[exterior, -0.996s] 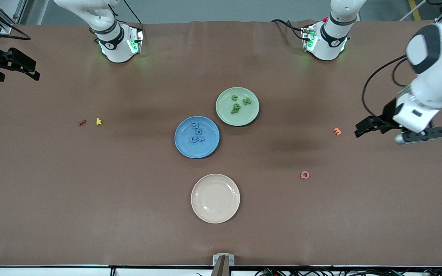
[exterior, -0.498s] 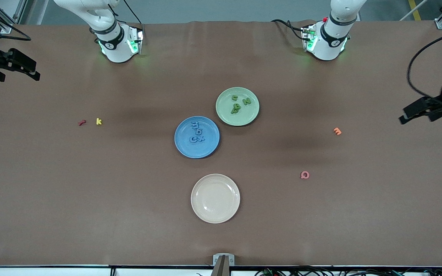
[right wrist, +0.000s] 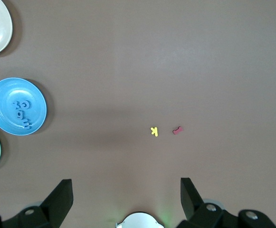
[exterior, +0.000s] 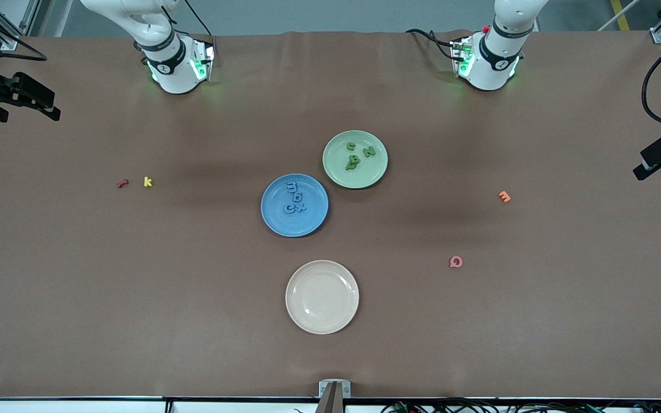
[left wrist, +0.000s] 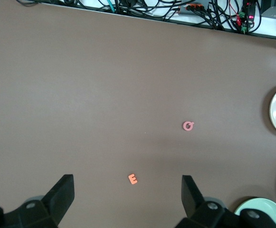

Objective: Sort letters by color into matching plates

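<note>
The blue plate (exterior: 276,221) sits mid-table with several blue letters (exterior: 294,198) in it. The pale green plate (exterior: 339,172) stands beside it, farther from the front camera, and holds several green letters (exterior: 357,156). The right wrist view shows the blue plate (right wrist: 0,95) and its letters (right wrist: 22,114). My left gripper (exterior: 652,163) is up over the table edge at the left arm's end, open and empty (left wrist: 127,190). My right gripper (exterior: 27,112) waits over the right arm's end, open and empty (right wrist: 126,183).
An empty cream plate (exterior: 322,296) lies nearer the front camera than the blue plate. An orange E (exterior: 504,197) and a pink Q (exterior: 455,262) lie toward the left arm's end. A yellow k (exterior: 147,182) and a red letter (exterior: 123,183) lie toward the right arm's end.
My left arm has swung away from beside the orange E out to the table's edge, mostly leaving the front view. The right arm, plates and letters have not moved.
</note>
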Available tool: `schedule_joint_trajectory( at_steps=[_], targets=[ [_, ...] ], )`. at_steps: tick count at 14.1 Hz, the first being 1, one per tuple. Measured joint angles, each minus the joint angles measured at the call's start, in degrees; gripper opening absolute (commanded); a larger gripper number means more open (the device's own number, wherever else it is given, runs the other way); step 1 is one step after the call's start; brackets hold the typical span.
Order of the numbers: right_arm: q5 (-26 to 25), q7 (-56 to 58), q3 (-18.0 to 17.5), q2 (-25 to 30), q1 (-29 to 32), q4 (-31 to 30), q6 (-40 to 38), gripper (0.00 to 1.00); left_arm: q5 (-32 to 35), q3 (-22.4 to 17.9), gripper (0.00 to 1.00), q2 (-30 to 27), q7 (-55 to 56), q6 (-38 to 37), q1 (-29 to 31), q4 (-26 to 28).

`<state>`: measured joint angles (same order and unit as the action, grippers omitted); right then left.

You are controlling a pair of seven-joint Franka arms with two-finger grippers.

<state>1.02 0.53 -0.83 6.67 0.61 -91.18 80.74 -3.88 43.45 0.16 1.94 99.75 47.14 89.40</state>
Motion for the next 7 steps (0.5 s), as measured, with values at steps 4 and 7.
schedule_joint_trajectory(
  at_steps=[4,7],
  targets=[
    [0.0,1.9,0.0,0.0,0.0,0.0,0.4,1.00,0.0,0.0,0.99,0.4,0.0,0.0,-0.2,-0.7],
    [0.0,3.3,0.1,0.0,0.2,0.0,0.6,1.00,0.0,-5.7,0.99,0.8,0.0,0.0,-6.7,-0.8]
  ],
)
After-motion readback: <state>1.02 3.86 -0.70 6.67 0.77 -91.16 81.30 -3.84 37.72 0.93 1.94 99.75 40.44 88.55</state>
